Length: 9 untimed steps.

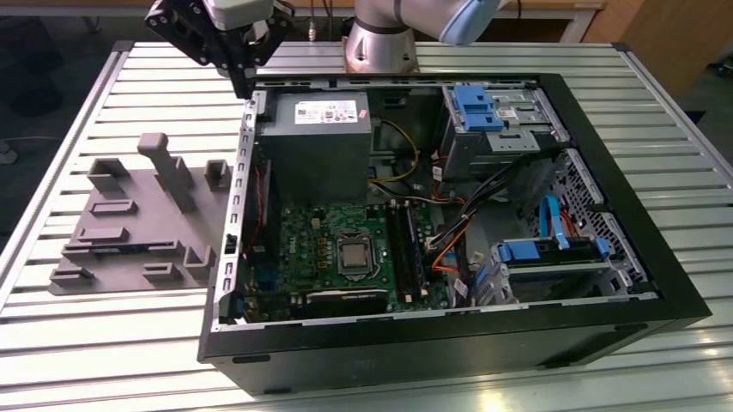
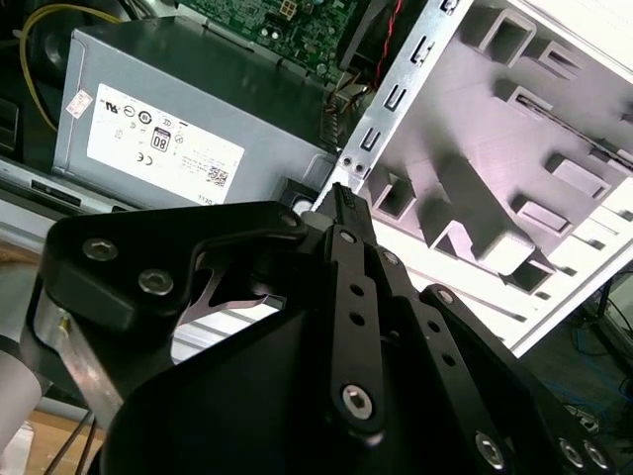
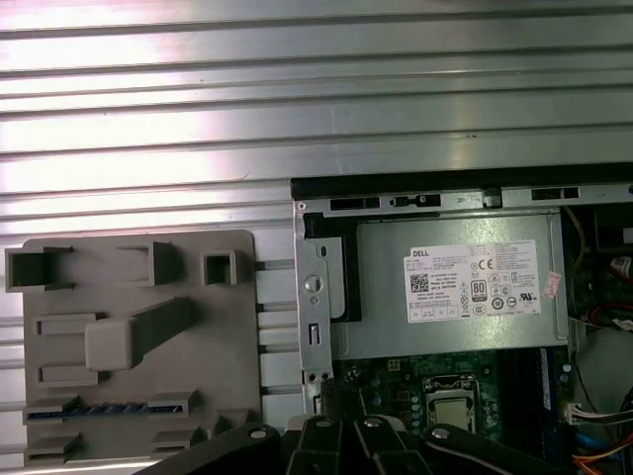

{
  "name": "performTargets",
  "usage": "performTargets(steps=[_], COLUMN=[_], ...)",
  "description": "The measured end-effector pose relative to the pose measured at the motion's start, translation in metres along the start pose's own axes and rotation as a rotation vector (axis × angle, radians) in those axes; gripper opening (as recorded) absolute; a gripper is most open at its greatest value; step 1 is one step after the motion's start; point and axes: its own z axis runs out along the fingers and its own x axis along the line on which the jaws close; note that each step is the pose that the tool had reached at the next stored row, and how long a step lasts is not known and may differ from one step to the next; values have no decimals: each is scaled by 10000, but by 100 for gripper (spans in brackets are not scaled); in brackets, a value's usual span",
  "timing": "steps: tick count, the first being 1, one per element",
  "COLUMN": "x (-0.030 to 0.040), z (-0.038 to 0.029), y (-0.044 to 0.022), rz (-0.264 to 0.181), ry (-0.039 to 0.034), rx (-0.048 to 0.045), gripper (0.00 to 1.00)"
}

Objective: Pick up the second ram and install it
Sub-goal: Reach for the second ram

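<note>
The black gripper [image 1: 244, 86] is seen raised beside the grey moulded fixture [image 1: 126, 215] on the slatted metal bench [image 1: 92, 343] — fingers pressed together, nothing held — while the dark blue-green second ram [image 3: 109, 408] is seen slotted along that fixture's edge.

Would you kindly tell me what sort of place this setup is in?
Probably a robotics lab bench: an open computer case lies on a slatted metal table, a grey parts holder beside it, and a robot arm stands by the case.
</note>
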Motion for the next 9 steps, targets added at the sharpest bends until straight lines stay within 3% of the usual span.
performTargets(steps=[9], x=[53], z=[1], y=[-4], rz=[0], ry=[0], rx=[0], gripper=[11])
